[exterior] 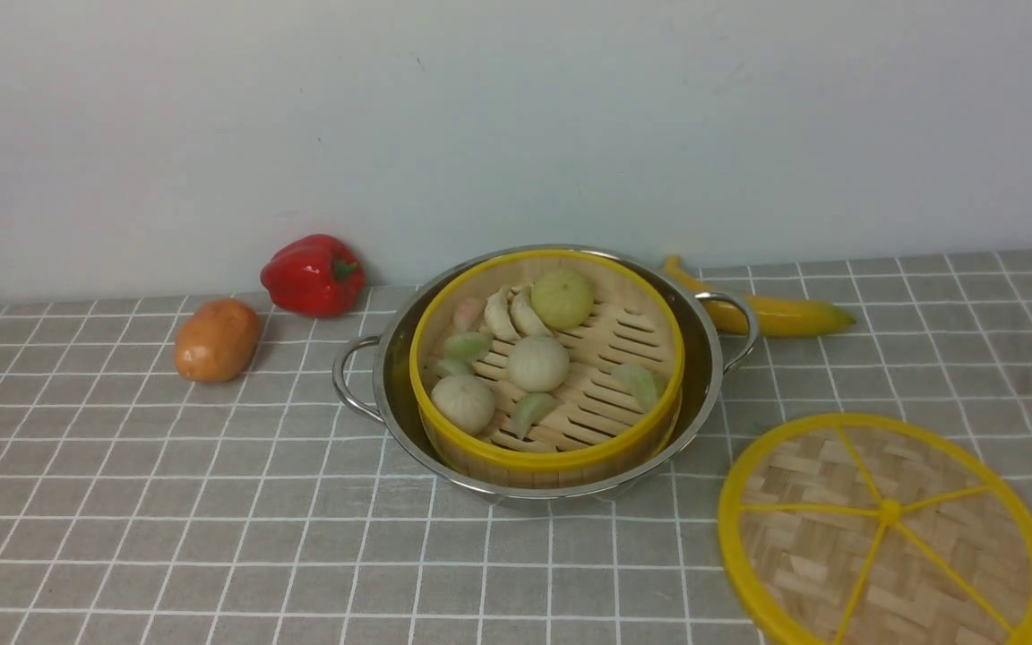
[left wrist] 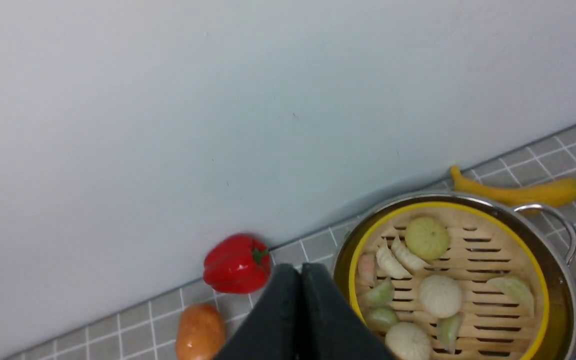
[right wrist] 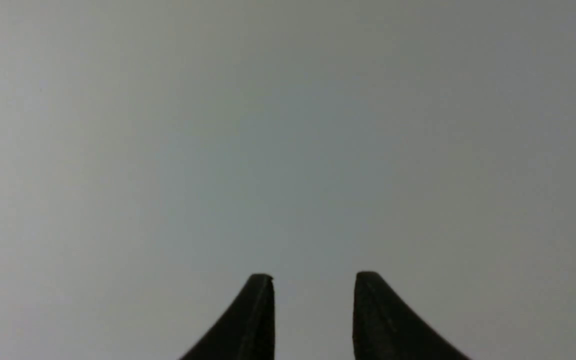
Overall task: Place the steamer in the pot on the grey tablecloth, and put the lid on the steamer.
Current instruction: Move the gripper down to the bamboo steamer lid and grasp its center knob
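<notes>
Steamer [exterior: 552,463] seated, or not yet?
— Seated. It stands inside the pot [exterior: 395,367] on the grey cloth [exterior: 211,502], ringed by steel, with buns and dumplings [exterior: 538,363] on its slats. That half looks done.
So the lid [exterior: 883,528] is the step in hand?
— I'd say so. It lies flat on the cloth, right of the pot and nearer the robot, apart from it.
And the grippers?
— Neither shows from the front. The left gripper [left wrist: 300,267] is pressed closed on nothing, facing mostly wall, with the pot low on its right. The right gripper [right wrist: 313,277] has its jaws partly apart, empty, facing bare wall.
What does the next move need?
— Probably the right arm coming down to the lid. A flat disc gives little to pinch, so the rim or centre knob, then lift and centre it on the yellow rim.
Anything in the way?
— The pot's right handle, on the way across. The banana [exterior: 776,313] lies behind the pot; the pepper [exterior: 312,273] and potato [exterior: 216,339] sit left of it, well clear.
</notes>
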